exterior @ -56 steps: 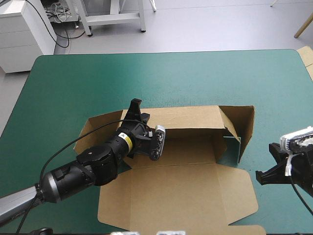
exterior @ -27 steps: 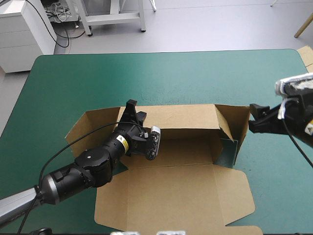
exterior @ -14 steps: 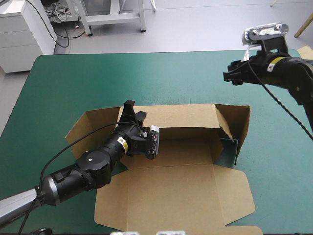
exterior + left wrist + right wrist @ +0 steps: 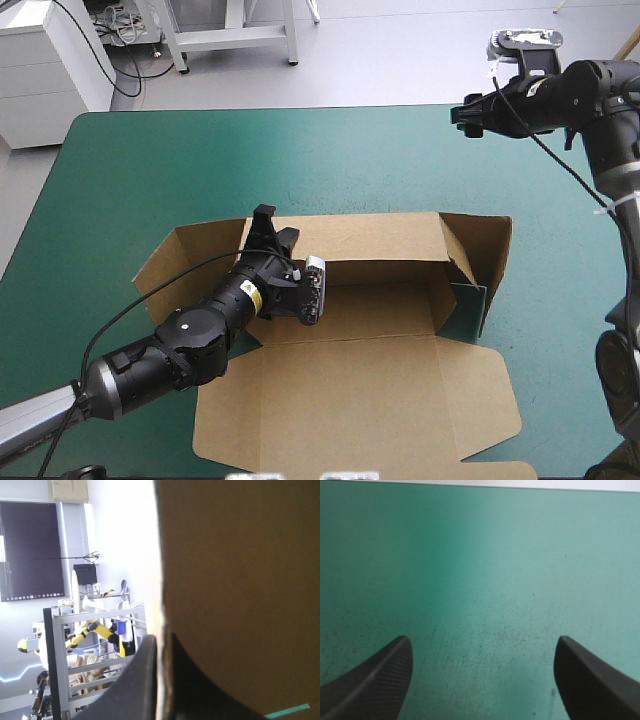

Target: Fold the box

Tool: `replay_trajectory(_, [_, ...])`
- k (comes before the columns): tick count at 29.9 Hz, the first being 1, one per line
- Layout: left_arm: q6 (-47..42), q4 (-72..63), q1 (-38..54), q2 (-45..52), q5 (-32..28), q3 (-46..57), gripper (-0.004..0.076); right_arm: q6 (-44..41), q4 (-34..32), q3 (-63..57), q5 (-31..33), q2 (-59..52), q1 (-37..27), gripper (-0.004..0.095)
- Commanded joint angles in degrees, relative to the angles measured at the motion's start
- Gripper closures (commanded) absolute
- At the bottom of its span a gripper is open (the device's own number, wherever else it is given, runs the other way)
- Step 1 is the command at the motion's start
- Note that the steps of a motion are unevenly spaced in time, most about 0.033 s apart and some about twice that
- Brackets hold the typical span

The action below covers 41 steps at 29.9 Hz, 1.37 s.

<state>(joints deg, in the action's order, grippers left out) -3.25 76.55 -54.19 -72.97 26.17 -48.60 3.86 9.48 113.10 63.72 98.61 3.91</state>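
The box (image 4: pixel 370 390) sits in the middle of the desk (image 4: pixel 200 160), back and right walls up, lid flat. The left hand (image 4: pixel 268 228) pinches the back wall's left end. The right hand (image 4: pixel 462 115) hangs open above the far right corner, well apart. Pulled from one end only, the wall may crease or the box skid. Matte, stiff brown board with cut, angled flaps.

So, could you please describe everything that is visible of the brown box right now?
The box is a cut sheet of plain brown board, half formed, on the near middle of the teal-green cover. Its rear wall stands upright. The right end wall is raised too, with a flap angled inward beside it. The left end flap leans outward. The wide lid panel lies flat toward the near edge. The left gripper is shut on the rear wall near its left end; nothing else touches the box.
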Motion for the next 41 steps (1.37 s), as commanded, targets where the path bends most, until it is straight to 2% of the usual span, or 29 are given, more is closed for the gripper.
replay_trajectory(1, [-0.6, 0.2, -0.1, 0.9, 0.2, -0.9, 0.0731, 0.8, 1.5, 2.0, -1.0, 1.0, -2.1, 0.0191])
replay_trajectory(5, [-2.5, 0.2, -0.1, 0.9, 0.1, -0.9, 0.0731, 0.8, 1.5, 2.0, 3.3, 5.0, -2.6, 0.0214])
replay_trajectory(9, [-2.5, 0.2, -0.1, 0.9, 0.1, -0.9, 0.0731, 1.2, 4.2, 0.7, 3.3, 5.9, -2.6, 0.0215])
replay_trajectory(14, [-2.5, 0.2, -0.1, 0.9, 0.1, -0.9, 0.0731, 1.0, 4.0, 0.6, 3.3, 5.4, -2.6, 0.0225])
replay_trajectory(18, [-2.5, 0.3, -0.1, 0.9, -0.3, -0.9, 0.0731, 1.0, 4.1, -2.3, 3.3, 3.6, -2.6, 0.0262])
replay_trajectory(41, [-3.3, 0.6, -0.1, 0.9, -0.3, -0.9, 0.0731, 6.5, 5.1, -27.0, 3.3, -12.3, -2.6, 0.0262])
